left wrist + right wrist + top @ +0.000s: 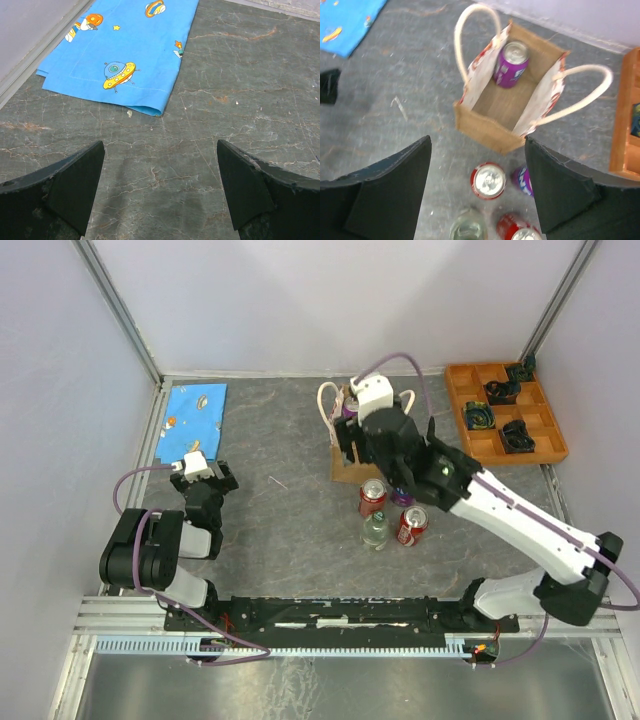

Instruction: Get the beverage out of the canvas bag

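Spread wide, the right hand hangs above the grey stone-patterned table with nothing between its two dark fingers, and its wrist view looks down into the small boxy tan-brown canvas bag with two cream-white loop handles. This bag stands upright and open towards the far middle of the table, its handles splayed to either side. One purple drink can with a silver top stands upright inside it, against the far wall. Just in front of the bag, outside it, a cluster stands on the table: a red can with a silver lid, a second purple can right beside it, a clear bottle-like container nearer the arms, and another red can next to that. In the overhead view the right arm reaches across this cluster and covers much of the bag. An orange compartment tray holding several dark items sits at the far right, well apart from the bag. The left hand is also spread and holds nothing, low over bare table on the left side; beyond its fingers lies a blue cloth printed with cartoon spaceships, flat by the left wall.
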You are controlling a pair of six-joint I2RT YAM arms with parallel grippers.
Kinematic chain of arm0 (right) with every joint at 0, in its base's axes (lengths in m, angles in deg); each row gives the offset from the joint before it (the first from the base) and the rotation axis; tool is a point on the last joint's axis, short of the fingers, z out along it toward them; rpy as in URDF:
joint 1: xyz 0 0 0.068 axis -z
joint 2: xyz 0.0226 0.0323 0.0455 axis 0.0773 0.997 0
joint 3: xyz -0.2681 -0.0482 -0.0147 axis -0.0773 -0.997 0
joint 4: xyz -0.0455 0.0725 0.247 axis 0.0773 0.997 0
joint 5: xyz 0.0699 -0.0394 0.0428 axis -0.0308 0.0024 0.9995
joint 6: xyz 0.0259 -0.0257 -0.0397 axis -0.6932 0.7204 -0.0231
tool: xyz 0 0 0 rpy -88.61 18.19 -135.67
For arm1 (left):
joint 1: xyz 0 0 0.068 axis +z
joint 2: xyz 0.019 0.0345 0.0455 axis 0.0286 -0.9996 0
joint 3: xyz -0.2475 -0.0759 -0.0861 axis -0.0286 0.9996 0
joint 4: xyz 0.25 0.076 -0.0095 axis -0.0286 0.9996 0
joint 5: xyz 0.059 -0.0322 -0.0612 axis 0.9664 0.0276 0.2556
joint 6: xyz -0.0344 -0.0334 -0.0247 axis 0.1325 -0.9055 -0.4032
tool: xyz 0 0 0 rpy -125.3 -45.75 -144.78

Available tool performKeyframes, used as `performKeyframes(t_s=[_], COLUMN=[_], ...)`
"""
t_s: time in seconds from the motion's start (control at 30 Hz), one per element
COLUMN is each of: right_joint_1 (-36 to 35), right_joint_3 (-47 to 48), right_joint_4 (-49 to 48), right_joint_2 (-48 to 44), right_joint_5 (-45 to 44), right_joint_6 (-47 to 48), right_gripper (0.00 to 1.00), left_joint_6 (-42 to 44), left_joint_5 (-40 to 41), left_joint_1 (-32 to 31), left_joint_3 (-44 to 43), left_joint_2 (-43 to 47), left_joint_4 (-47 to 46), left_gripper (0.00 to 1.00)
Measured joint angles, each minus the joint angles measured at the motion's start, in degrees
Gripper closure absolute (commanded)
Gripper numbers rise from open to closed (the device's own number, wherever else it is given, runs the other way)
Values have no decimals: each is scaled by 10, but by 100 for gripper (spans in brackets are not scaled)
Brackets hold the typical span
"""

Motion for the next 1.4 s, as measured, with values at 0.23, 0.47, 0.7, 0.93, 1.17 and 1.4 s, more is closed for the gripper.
performKeyframes(t_s=[0.23, 0.47, 0.7, 0.93, 1.17, 1.4], right_joint_1=[133, 243, 250, 254, 263, 268], right_joint_3=[151, 328, 395, 437, 448, 468], right_joint_4=[41, 111, 158, 160, 157, 146], right_joint_2=[124, 304, 419, 474, 515, 567], right_joint_5=[27, 126, 185, 201, 203, 201], right_joint_6=[-10, -40, -42, -42, -42, -36], right_gripper=[27, 30, 32, 31, 25, 18], left_joint_6=[0, 0, 0, 0, 0, 0], left_joint_5=[0, 0, 0, 0, 0, 0], left_joint_1=[0, 0, 0, 0, 0, 0], left_joint_3=[0, 0, 0, 0, 0, 0], left_joint_2=[0, 0, 0, 0, 0, 0], left_joint_4=[0, 0, 0, 0, 0, 0], left_gripper=[1, 1, 1, 1, 1, 1])
